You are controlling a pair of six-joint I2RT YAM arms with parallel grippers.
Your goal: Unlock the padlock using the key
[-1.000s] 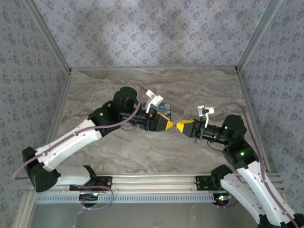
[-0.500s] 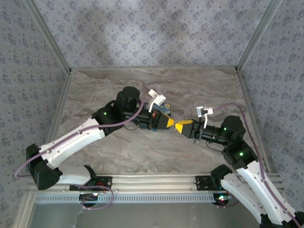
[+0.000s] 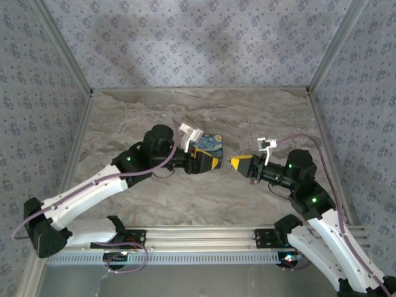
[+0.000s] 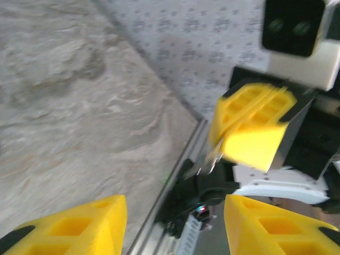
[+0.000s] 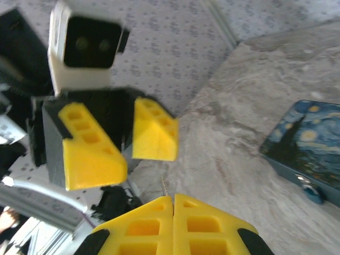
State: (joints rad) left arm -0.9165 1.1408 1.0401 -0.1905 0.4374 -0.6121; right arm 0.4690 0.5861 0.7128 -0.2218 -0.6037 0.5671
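My right gripper [image 5: 173, 199] is shut on the key [image 5: 163, 186], a thin metal blade poking out past its yellow fingertips. My left gripper [image 4: 175, 223] stands open with nothing between its fingers, facing the right gripper [image 3: 234, 162] across a small gap above the table's middle. The key [image 4: 210, 158] shows blurred below the right gripper [image 4: 249, 138]. The tiny silvery padlock [image 5: 304, 181] hangs on the near side of the blue starry-night tin [image 5: 308, 141]. The tin [image 3: 209, 142] lies just behind the left gripper [image 3: 213, 163].
The marbled tabletop [image 3: 260, 117] is bare around the tin. Patterned walls close it in on three sides. The aluminium rail [image 3: 204, 235] with both arm bases runs along the near edge.
The two grippers were tip to tip; the left gripper has drawn back to the left and stands open. The right gripper keeps the key and has barely moved.
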